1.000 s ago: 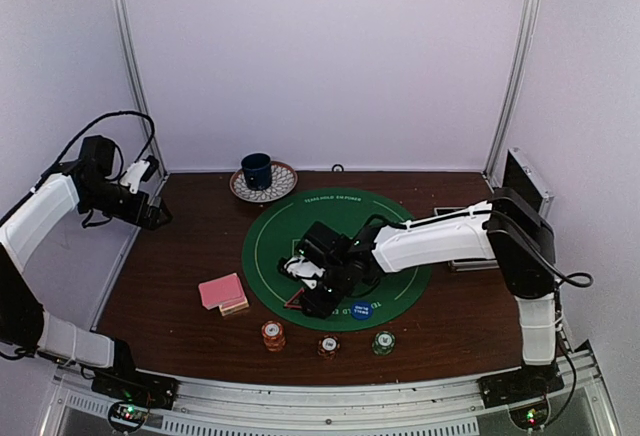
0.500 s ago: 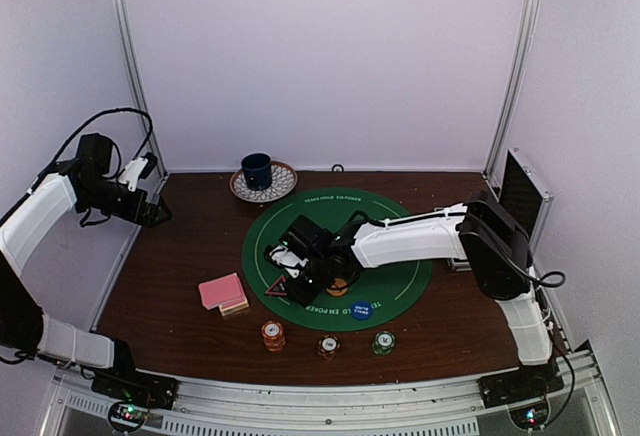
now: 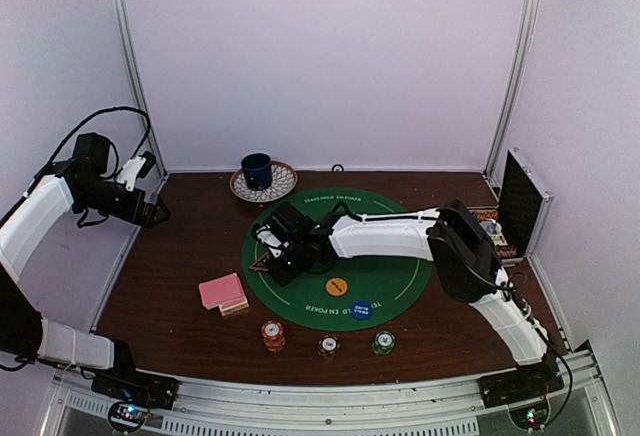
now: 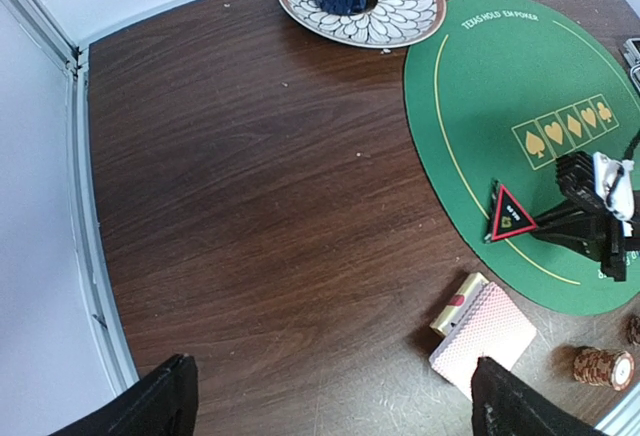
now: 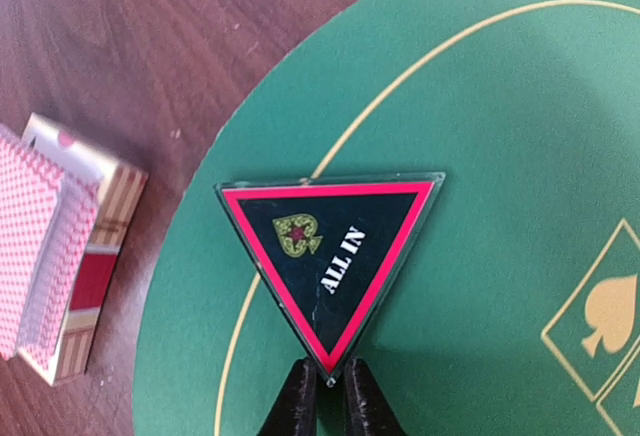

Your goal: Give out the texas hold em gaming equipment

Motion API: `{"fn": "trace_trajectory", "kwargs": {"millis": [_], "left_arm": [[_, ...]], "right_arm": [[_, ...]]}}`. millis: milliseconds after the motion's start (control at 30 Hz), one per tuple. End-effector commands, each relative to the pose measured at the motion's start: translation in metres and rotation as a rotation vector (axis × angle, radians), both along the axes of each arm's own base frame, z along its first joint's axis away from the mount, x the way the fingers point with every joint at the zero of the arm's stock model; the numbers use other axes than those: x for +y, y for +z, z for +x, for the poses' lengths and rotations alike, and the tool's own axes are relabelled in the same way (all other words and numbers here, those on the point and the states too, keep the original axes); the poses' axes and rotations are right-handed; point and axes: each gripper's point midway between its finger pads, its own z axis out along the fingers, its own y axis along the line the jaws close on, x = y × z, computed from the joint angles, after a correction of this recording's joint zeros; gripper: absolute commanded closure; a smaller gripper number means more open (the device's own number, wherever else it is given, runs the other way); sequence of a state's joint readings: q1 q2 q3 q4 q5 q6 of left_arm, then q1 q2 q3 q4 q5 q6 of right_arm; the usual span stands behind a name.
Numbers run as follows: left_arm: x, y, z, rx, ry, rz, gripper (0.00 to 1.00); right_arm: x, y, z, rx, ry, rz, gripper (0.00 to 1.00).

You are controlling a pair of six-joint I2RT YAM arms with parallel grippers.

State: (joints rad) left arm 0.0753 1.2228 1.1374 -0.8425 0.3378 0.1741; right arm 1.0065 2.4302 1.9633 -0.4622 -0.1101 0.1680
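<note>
My right gripper [image 5: 328, 394] is shut on one corner of the small red-rimmed black triangle [image 5: 330, 251] marked ALL IN. The triangle [image 3: 260, 264] lies just inside the left edge of the green felt mat [image 3: 385, 256]. A pink-backed deck of cards [image 3: 222, 291] lies on its box on the wood to the left, also seen in the right wrist view [image 5: 45, 256]. Three chip stacks, orange [image 3: 272, 334], red [image 3: 328, 346] and green [image 3: 384, 342], stand along the front. An orange button [image 3: 337, 286] and a blue button [image 3: 361, 310] lie on the mat. My left gripper [image 4: 335, 406] is open, raised at the far left.
A dark blue mug [image 3: 257, 169] sits on a patterned plate [image 3: 278, 186] at the back. An open metal case [image 3: 520, 206] stands at the right edge. A frame post [image 3: 130, 66] rises near the left arm.
My right arm has carried the triangle from the mat's front left to its left edge, farther back, with the fingers tightening on it. The left arm has barely moved.
</note>
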Motion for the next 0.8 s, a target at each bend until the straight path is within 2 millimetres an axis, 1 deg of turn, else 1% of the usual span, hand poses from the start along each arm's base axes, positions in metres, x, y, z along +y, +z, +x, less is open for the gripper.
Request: {"fn": "trace_trajectory", "kwargs": {"millis": [0,67,133,167,233,333,367,467,500,533,567,633,700,767], "left_arm": [[-0.001,0.011,-0.004,-0.023,-0.018,-0.005,0.02],[-0.002,0.009,-0.004,-0.017,-0.021,-0.008,0.02],[-0.002,0.009,-0.005,-0.013,-0.023,-0.011,0.02],[-0.003,0.009,-0.005,-0.013,-0.025,-0.012,0.02],[-0.003,0.009,-0.005,-0.011,-0.028,-0.015,0.02],[-0.005,0.010,-0.005,-0.011,-0.034,-0.024,0.02],[-0.005,0.010,-0.005,-0.009,-0.034,-0.026,0.02],[-0.007,0.010,-0.006,-0.004,-0.043,-0.034,0.02],[-0.008,0.011,-0.006,-0.005,-0.047,-0.036,0.03],[-0.009,0.010,-0.006,-0.005,-0.049,-0.039,0.02],[-0.009,0.011,-0.006,-0.006,-0.052,-0.041,0.02],[-0.010,0.011,-0.006,-0.005,-0.055,-0.047,0.02],[-0.011,0.012,-0.006,-0.003,-0.060,-0.052,0.02],[-0.012,0.013,-0.006,-0.004,-0.062,-0.053,0.02]], "right_arm": [[0.000,-0.002,0.022,-0.028,-0.053,-0.016,0.86],[0.000,0.006,0.029,-0.046,-0.065,-0.008,0.84],[0.000,0.018,0.035,-0.063,-0.072,0.003,0.81],[-0.003,0.024,0.036,-0.073,-0.075,0.001,0.75],[-0.009,0.039,0.038,-0.103,-0.086,0.000,0.59],[-0.032,0.051,0.031,-0.132,-0.118,-0.018,0.40],[-0.039,0.057,0.029,-0.139,-0.131,-0.017,0.36],[-0.070,0.062,0.014,-0.142,-0.173,-0.040,0.24],[-0.081,0.061,0.009,-0.139,-0.187,-0.052,0.22],[-0.091,0.067,0.004,-0.143,-0.202,-0.051,0.20],[-0.102,0.058,-0.002,-0.130,-0.214,-0.076,0.19],[-0.118,0.057,-0.012,-0.118,-0.238,-0.084,0.19],[-0.131,0.050,-0.020,-0.098,-0.254,-0.093,0.19],[-0.138,0.043,-0.027,-0.077,-0.262,-0.101,0.20]]}}
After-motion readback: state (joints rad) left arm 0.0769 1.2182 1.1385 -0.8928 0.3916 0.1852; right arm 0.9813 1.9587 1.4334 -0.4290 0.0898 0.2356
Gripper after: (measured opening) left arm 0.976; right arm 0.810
